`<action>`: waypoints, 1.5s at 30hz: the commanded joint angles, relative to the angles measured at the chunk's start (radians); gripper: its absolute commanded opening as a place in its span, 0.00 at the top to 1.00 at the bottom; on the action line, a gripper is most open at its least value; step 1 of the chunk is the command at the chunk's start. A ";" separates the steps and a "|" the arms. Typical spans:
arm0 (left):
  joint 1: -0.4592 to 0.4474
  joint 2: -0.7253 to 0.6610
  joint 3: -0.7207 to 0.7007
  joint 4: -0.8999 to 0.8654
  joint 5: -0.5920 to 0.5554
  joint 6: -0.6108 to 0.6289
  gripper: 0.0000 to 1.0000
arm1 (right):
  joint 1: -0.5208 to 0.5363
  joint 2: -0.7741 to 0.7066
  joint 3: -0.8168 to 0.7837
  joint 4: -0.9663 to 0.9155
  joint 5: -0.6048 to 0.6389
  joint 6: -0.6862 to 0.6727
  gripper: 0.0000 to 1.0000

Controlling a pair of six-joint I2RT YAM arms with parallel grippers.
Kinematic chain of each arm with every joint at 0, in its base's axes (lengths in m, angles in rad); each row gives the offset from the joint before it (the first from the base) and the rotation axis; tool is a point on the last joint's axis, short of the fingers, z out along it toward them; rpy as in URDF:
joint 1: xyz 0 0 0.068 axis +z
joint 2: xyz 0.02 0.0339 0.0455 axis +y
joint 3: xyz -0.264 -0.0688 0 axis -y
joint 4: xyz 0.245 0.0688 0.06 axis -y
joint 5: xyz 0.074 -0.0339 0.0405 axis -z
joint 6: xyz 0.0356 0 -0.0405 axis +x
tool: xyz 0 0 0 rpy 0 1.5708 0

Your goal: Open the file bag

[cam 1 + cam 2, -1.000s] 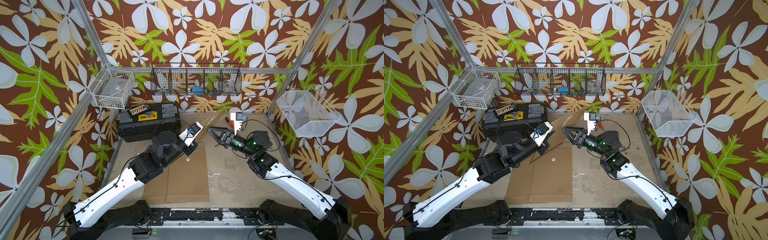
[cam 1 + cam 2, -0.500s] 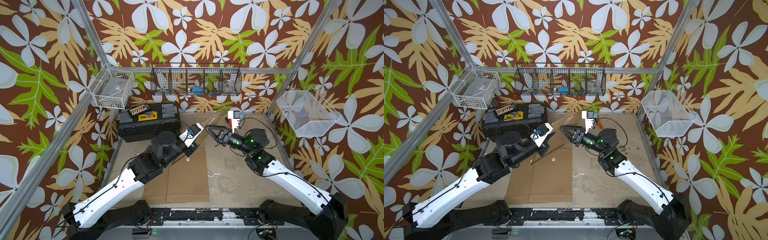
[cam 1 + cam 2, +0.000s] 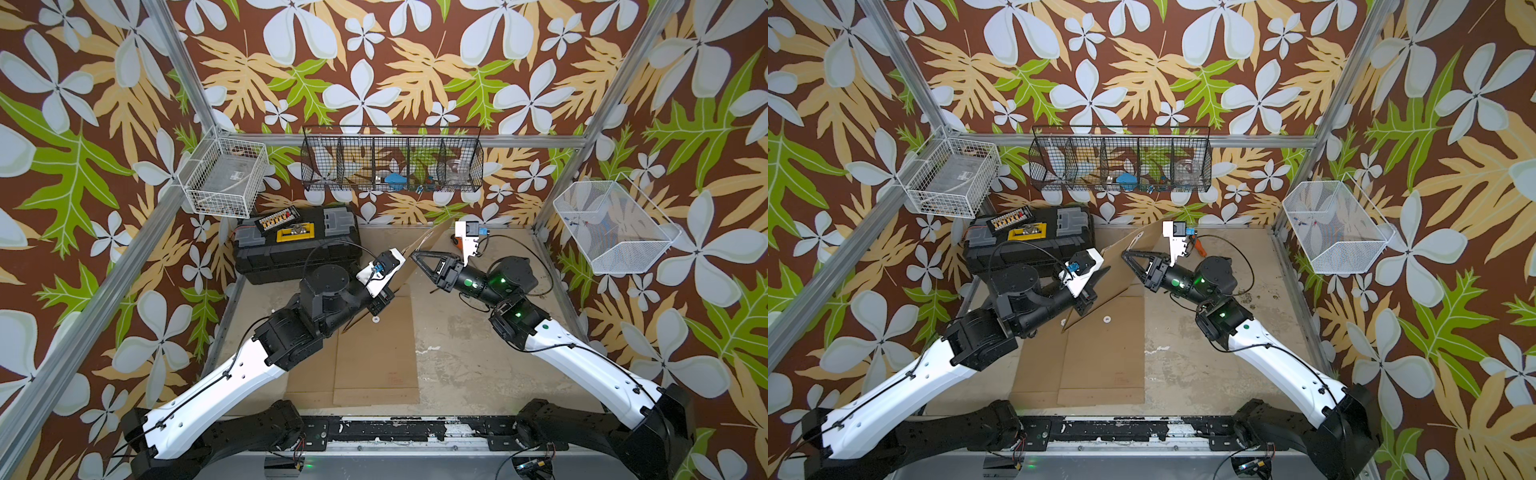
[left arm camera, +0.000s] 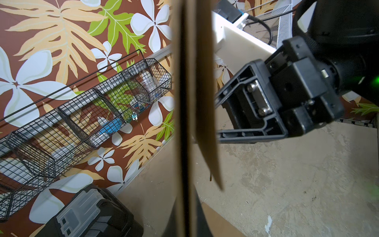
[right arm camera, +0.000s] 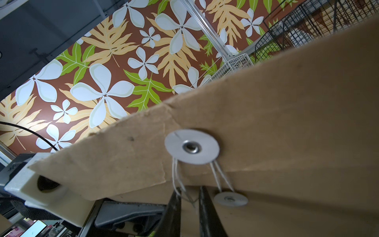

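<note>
Matte brown kraft file bag [image 5: 287, 102], round riveted disc [image 5: 191, 146], thin string [image 5: 215, 176]

A black toolbox [image 3: 291, 249] is sitting at the back left of the worn grey table [image 3: 465, 353], carrying a small tray of coloured pieces [image 3: 277, 217] on its lid just beside a yellow plate [image 3: 296, 235]. Above it a white wire basket [image 3: 220, 205] is hanging at the left corner, while a long black wire rack [image 3: 392, 137] is hanging along the flowered back wall [image 3: 374, 62], holding a blue item [image 3: 395, 179] and a clear jar [image 3: 457, 168] in separate compartments. A white mesh basket [image 3: 623, 253] is hanging tilted on the right wall, well apart from the rest.
</note>
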 commanded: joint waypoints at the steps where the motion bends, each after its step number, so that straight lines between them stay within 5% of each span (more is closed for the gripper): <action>1: -0.001 -0.005 -0.001 0.029 0.011 -0.004 1.00 | 0.001 -0.001 -0.002 0.015 0.011 -0.008 0.88; 10: -0.001 -0.008 -0.013 0.030 -0.004 -0.001 1.00 | 0.000 -0.008 0.002 -0.023 0.015 -0.044 1.00; 23: -0.001 -0.002 -0.023 0.030 -0.035 0.001 1.00 | -0.002 -0.049 0.021 -0.124 0.027 -0.148 1.00; 45: -0.001 -0.023 -0.023 -0.015 -0.056 0.046 1.00 | -0.001 -0.177 0.091 -0.468 0.249 -0.453 1.00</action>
